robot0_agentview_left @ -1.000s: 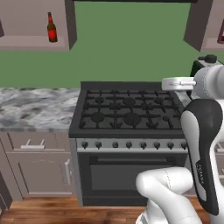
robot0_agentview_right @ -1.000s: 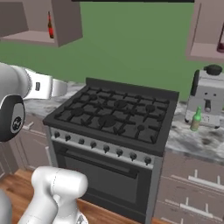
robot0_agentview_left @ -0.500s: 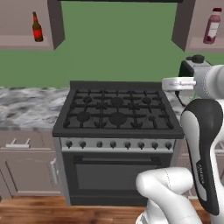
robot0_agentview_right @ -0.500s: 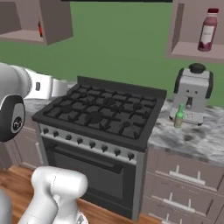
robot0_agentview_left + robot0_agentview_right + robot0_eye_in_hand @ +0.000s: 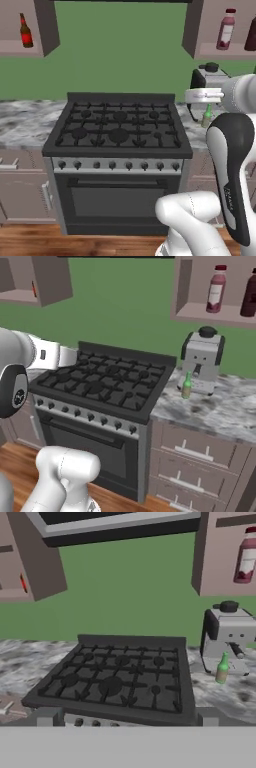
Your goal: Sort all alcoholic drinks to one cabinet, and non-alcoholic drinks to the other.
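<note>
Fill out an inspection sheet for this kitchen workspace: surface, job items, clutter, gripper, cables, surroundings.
Surface: grey marbled counter on both sides of a black gas stove.
Job's things: green bottle upright on the counter, in front of the coffee machine. Amber bottle in the left cabinet. Pink bottle and maroon bottle upright, side by side, in the right cabinet.
Clutter: nothing seen apart from the coffee machine.
Gripper: gripper open, empty, back from the stove's front edge.
Cables: nothing seen.
Surroundings: green wall, drawers below the counter, wooden floor.
</note>
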